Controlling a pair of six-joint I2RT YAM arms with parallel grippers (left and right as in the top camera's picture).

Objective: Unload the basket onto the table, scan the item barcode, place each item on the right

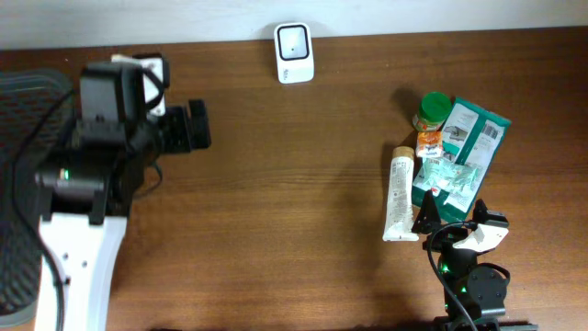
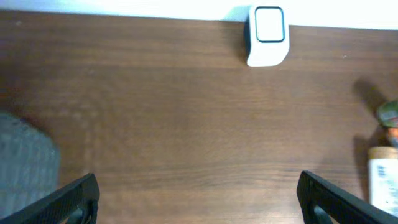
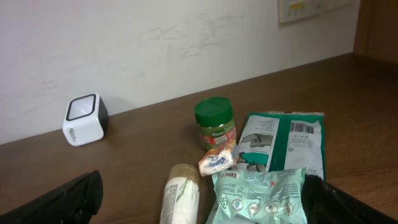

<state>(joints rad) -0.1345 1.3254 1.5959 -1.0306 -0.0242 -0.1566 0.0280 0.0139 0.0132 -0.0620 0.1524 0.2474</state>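
tube (image 3: 181, 198): lower end cut off by the bottom edge of the right wrist view
front pouch (image 3: 258, 196): bottom cropped there too; print too small to read
jar (image 2: 388, 114): blurred, cropped at the right edge
grey mesh (image 2: 25, 158): blurred, cropped at the left edge
left claw (image 2: 198, 190): only the finger ends show

Green-and-red label on the green-lidded jar (image 3: 215, 124) at centre of the right wrist view, seems to read Knorr, barcode (image 3: 301, 127) printed on the green packet (image 3: 283, 146) at right, row of small round symbols on the pale green pouch (image 3: 258, 193) at bottom, grey lettering on the white scanner (image 3: 85, 119) at left too small to read, blue print on the small sachet (image 3: 217, 160) illegible.
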